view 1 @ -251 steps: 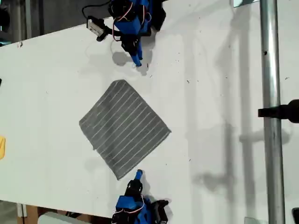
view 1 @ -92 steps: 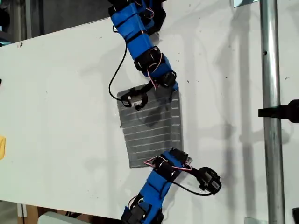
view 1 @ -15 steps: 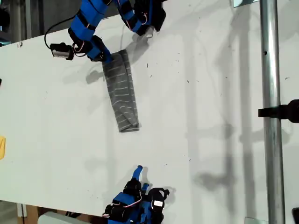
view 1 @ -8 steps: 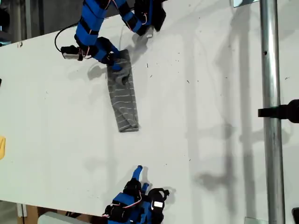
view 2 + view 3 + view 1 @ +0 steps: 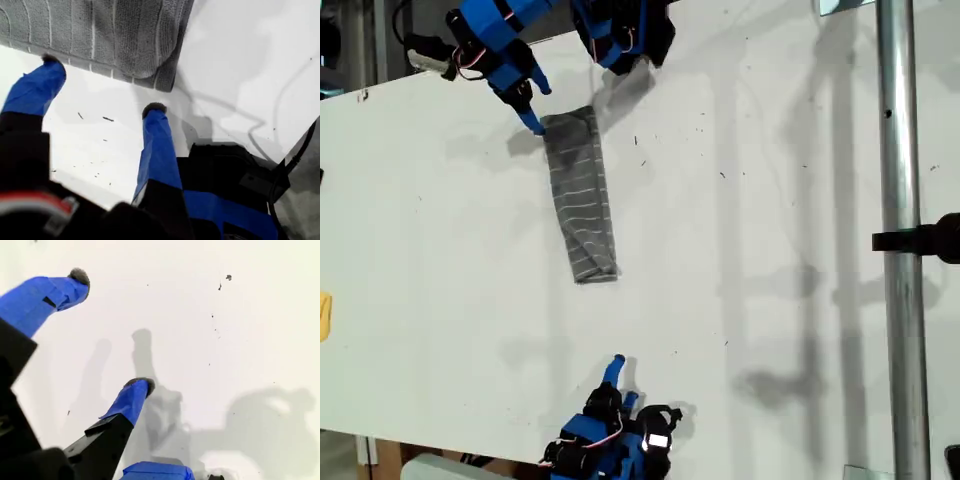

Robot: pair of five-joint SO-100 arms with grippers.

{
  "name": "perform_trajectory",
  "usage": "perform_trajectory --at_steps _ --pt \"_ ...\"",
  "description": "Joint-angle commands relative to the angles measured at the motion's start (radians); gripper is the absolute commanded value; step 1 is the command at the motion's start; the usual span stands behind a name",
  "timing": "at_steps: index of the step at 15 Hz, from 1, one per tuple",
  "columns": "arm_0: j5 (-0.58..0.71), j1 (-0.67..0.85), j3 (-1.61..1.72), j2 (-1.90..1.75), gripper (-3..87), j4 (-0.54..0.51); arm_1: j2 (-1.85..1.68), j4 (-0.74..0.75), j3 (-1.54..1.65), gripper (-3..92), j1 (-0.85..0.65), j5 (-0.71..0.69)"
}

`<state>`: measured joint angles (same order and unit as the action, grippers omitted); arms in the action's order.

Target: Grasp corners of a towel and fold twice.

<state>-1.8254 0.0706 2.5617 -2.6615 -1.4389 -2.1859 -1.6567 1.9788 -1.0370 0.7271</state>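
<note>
The towel (image 5: 582, 195) lies folded into a long narrow grey strip with white stripes, in the upper middle of the exterior view. My first gripper (image 5: 530, 115) hovers open just beside the strip's upper end, toward the exterior view's left. In the first wrist view the towel (image 5: 100, 35) lies just beyond my first gripper (image 5: 102, 85), whose fingers hold nothing; one folded corner (image 5: 162, 80) shows there. My second gripper (image 5: 617, 362) rests pulled back at the exterior view's bottom edge, far from the towel. The second wrist view shows my second gripper (image 5: 109, 330) open over bare white table.
The white table (image 5: 770, 200) carries only small dark specks. A metal pole (image 5: 900, 120) with a black clamp (image 5: 920, 240) runs down the exterior view's right. A yellow object (image 5: 324, 315) sits at that view's left edge. The first arm's base (image 5: 620, 30) stands at the top.
My first gripper has left the towel's upper end and drawn back up and to the exterior view's left. The strip's upper end now lies flat. The second arm has not moved.
</note>
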Motion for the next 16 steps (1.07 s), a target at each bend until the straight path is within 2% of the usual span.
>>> perform_trajectory --at_steps 1,5,8,11,14,16 --pt "0.014 -0.006 -0.009 -0.014 33.8 0.011 0.023 -0.020 -0.098 39.2 -0.005 0.009" --pt "0.048 0.005 0.000 -0.041 34.0 0.014 0.078 -0.031 -0.146 45.2 -0.048 -0.072" --pt "0.066 0.005 0.003 -0.048 34.3 0.018 0.115 -0.186 -0.316 46.1 0.002 -0.078" --pt "0.074 -0.003 0.009 -0.067 34.6 0.020 0.109 -0.232 -0.337 45.2 -0.037 -0.101" --pt "0.071 -0.021 0.011 -0.072 34.7 0.020 0.138 -0.199 -0.307 44.1 -0.089 -0.110" --pt "0.069 -0.035 0.014 -0.072 35.2 0.021 0.189 -0.086 -0.206 44.1 -0.109 -0.084"
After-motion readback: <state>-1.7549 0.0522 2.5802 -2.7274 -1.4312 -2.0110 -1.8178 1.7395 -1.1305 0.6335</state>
